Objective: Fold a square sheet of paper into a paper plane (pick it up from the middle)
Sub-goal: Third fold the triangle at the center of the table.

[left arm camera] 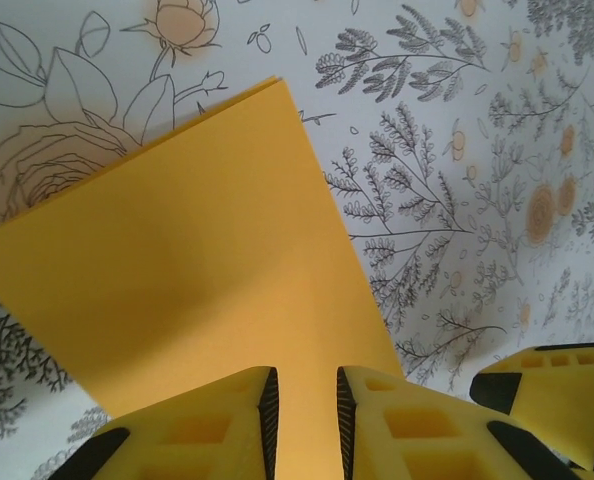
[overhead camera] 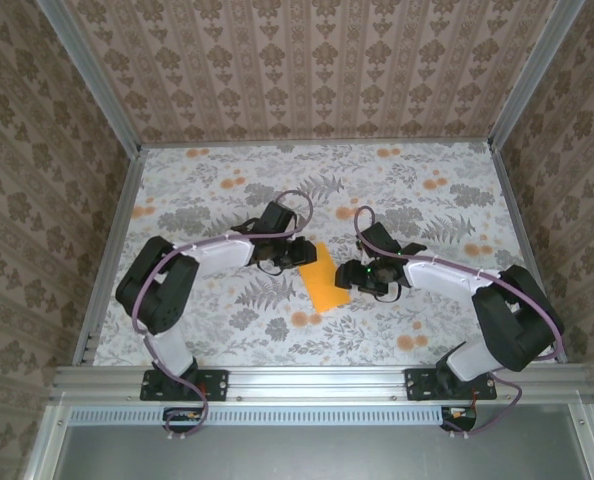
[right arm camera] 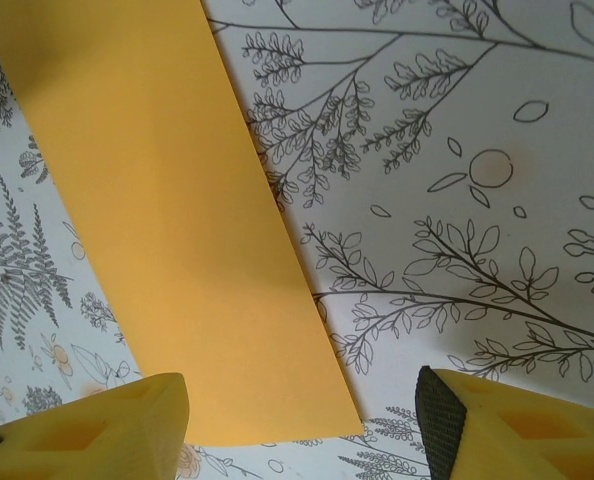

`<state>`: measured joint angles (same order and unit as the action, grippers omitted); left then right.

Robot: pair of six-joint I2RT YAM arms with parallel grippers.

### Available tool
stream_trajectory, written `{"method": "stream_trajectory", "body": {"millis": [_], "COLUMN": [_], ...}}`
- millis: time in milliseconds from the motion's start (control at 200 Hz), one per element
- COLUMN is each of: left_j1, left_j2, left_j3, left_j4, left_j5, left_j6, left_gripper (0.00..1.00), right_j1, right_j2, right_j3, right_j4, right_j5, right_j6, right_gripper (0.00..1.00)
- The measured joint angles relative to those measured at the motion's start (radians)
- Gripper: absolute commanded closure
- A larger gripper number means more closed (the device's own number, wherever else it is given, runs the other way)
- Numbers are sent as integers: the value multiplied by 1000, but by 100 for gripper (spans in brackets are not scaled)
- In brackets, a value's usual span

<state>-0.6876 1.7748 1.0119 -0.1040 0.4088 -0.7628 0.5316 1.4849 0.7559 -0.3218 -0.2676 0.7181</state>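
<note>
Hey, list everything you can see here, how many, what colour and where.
sheet of paper: one, orange-yellow, folded to a rectangle, lying flat at the centre.
tablecloth: one, white with grey leaves and orange flowers, under everything.
wallpapered walls: three, beige-brown pattern, left, back, right.
metal frame: one, silver, near edge.
left gripper: one, yellow fingers, narrow gap, over the paper.
right gripper: one, yellow fingers, wide open, at the paper's corner.
</note>
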Motion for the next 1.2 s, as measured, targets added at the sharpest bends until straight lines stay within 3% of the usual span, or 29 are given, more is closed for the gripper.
{"method": "stream_trajectory", "body": {"millis": [375, 890, 1085, 1200], "left_j1": [1, 0, 0, 0], "left_j2": [77, 83, 83, 83], "left_j3": [14, 31, 31, 32], "left_j4": [-47, -76, -76, -76], "left_j5": [-30, -57, -57, -57], "left_j6": [-5, -5, -5, -5], "left_gripper": [75, 76, 76, 77], "right_j1": [-21, -39, -43, -43], "right_j2": [55, 77, 55, 36], "right_j3": [-14, -47, -98, -117], "right_j4": [52, 97, 163, 181], "right_j5": [-117, -214, -242, -247], "right_j6": [-12, -42, -2, 32], "right_gripper": [44, 46, 55, 65]}}
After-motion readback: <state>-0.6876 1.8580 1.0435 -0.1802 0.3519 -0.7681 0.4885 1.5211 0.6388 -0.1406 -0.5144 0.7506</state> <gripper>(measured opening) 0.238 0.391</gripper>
